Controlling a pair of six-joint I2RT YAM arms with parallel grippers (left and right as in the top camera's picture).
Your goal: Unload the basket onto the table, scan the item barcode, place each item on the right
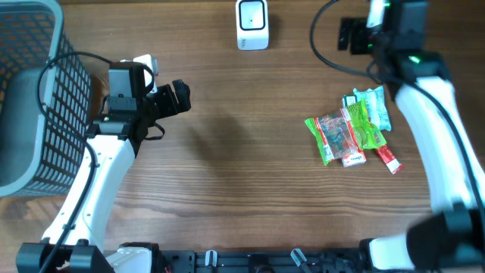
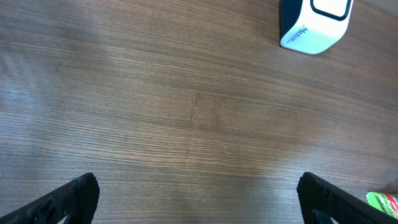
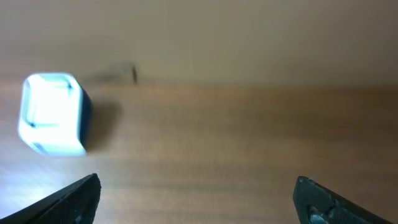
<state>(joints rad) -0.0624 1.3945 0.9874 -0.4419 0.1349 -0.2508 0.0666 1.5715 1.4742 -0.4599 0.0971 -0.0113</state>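
Several snack packets (image 1: pixel 352 130), green, red and teal, lie in a loose pile on the right of the wooden table. A white barcode scanner (image 1: pixel 251 24) stands at the far middle edge; it also shows in the left wrist view, scanner (image 2: pixel 314 25), and blurred in the right wrist view, scanner (image 3: pixel 53 114). My left gripper (image 1: pixel 176 97) hovers open over bare wood at the left, gripper (image 2: pixel 198 193) empty. My right gripper (image 1: pixel 350 34) is open at the back right, behind the packets, gripper (image 3: pixel 196 190) empty. A green packet edge (image 2: pixel 382 200) peeks in at the left wrist view's lower right.
A blue-grey plastic basket (image 1: pixel 30 98) stands at the table's left edge, beside my left arm. A black cable (image 1: pixel 326 45) loops near the right arm at the back.
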